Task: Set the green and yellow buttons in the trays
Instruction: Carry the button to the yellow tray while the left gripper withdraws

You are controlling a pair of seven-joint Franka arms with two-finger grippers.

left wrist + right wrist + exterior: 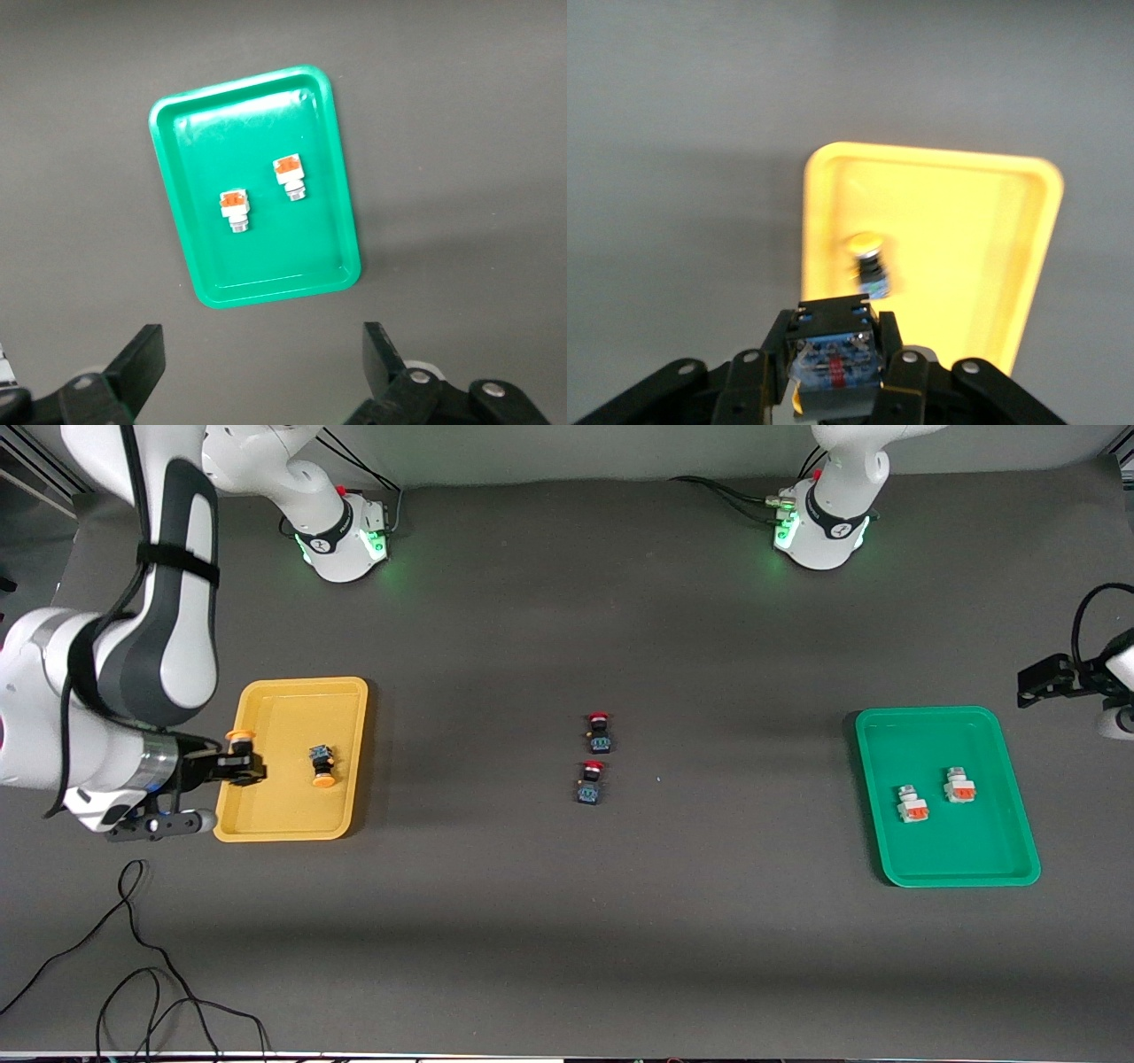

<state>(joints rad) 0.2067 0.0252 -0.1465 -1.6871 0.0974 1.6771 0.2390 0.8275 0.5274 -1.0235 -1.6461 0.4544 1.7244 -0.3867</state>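
Right gripper (241, 766) clamped on a black switch (239, 737) with round orange-yellow cap, over the yellow tray's (266, 825) rim; left gripper (263, 367) spread wide, empty, above the table beside the green tray (970, 868).

the surface (567, 921) is a matt dark grey, cloth-like sheet. the yellow tray (266, 828) and green tray (961, 872) look like smooth, glossy plastic. the white-grey buttons (912, 803) look like matt plastic. the arm shells at 10 o'clock are glossy white plastic with a brushed metal wrist ring.
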